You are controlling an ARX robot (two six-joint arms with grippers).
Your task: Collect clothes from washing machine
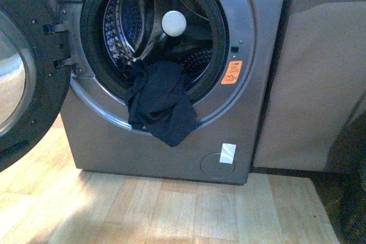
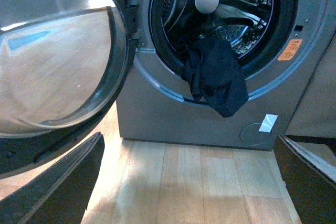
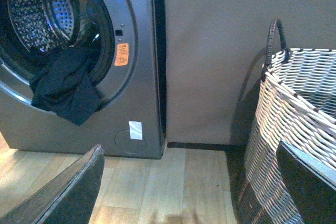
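The left gripper (image 2: pixel 189 136) has its jaws spread wide and empty, facing the washing machine (image 2: pixel 157 114). The right gripper (image 3: pixel 190 146) is likewise spread and empty, near a wicker basket (image 3: pixel 299 103). The clothes (image 1: pixel 163 104) drape over the lower edge of the porthole, hanging half out. The door (image 1: pixel 23 72) stands open.

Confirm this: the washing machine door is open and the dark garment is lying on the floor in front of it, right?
Not quite. The door is open, but the dark garment hangs over the lower mouth rim of the washing machine, not on the floor; the front view shows it.
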